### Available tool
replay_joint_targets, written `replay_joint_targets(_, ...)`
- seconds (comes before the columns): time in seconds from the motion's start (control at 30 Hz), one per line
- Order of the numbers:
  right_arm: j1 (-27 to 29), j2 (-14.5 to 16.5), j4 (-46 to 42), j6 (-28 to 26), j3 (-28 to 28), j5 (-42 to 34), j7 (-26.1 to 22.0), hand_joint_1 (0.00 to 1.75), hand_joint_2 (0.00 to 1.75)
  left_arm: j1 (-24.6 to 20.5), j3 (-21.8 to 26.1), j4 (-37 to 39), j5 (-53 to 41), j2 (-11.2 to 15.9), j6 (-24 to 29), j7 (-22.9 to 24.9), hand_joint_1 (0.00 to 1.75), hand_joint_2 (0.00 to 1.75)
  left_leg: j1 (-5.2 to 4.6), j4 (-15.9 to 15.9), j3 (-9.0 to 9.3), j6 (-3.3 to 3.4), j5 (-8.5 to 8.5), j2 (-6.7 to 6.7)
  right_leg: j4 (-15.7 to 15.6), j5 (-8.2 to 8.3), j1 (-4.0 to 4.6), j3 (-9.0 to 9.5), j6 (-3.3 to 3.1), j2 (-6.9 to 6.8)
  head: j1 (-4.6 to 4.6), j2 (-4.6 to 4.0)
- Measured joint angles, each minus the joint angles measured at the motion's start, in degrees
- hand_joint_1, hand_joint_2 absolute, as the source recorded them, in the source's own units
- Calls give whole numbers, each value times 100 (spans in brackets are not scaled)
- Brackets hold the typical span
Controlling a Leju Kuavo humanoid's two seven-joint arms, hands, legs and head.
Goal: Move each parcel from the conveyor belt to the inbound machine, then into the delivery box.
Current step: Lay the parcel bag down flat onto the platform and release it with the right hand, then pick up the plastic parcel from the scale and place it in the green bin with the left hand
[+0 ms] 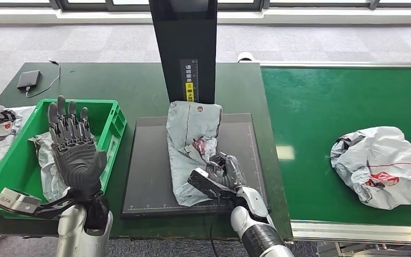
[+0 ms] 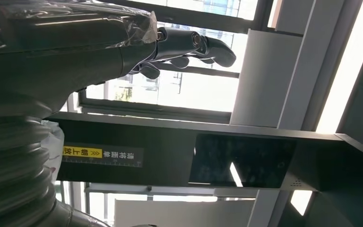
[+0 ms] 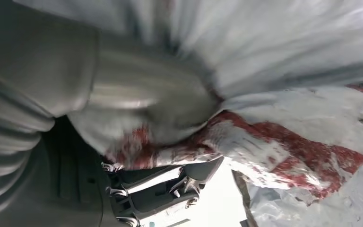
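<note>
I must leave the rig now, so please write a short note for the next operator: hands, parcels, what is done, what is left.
Left hand: open, raised above the green box, holding nothing.
Right hand: fingers closed on the grey parcel, which lies on the machine's black plate.
White parcel: on the conveyor belt.
Done: a white bag already lies in the green box.
Left: move the grey parcel into the box, then handle the white parcel.
</note>
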Motion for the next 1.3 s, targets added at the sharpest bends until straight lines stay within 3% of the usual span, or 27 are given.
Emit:
replay_joint_targets(0.2,-106,2,179,-96,56,106,37,0,175,-1,0,70,-53,0,58,0,0,175,0,0,9,-1,1,1,0,1,0,6,-1,1,0,1)
replay_joint_targets(0.43,-116,13,199,-779,72,106,-284,0,175,1,-2,102,-280,0,227,0,0,175,0,1,9,-4,4,0,1,2,0,7,-1,1,0,-1)
replay_joint_targets(0.57,73,36,-313,-1542,68,-260,-1043,0,175,-16,-197,182,-754,5,603,0,0,175,0,2,2,-4,3,-7,0,1,0,2,-1,0,0,-1)
replay_joint_targets(0.73,334,55,-1218,-2002,52,-642,-1489,0,175,-72,-647,378,-1268,24,1116,0,0,175,-2,3,4,-4,-1,-2,-3,0,-2,-3,-1,2,-1,0)
replay_joint_targets(0.9,777,8,-2599,-2525,19,-1282,-1964,0,175,-337,-1194,1441,-2416,33,2171,1,0,175,-4,5,-2,-3,-1,0,-5,2,-3,-5,1,4,1,-1)
replay_joint_targets(1.0,897,-20,-3056,-2596,13,-1445,-2095,0,175,-440,-1429,1850,-2659,35,2455,48,0,175,-4,6,10,-3,-8,39,-5,6,-4,-10,3,44,1,-2)
replay_joint_targets(1.2,1039,-35,-3730,-2658,-48,-1725,-2493,0,175,-871,-1539,3007,-3494,-16,3538,499,0,175,-3,5,12,-3,-9,38,-4,6,-2,-9,3,43,1,0)
replay_joint_targets(1.3,1084,-35,-4056,-2659,-82,-1708,-2514,0,175,-1116,-1555,3642,-3805,-72,3642,687,0,175,-3,5,12,-3,-9,38,-3,7,-2,-9,3,44,1,1)
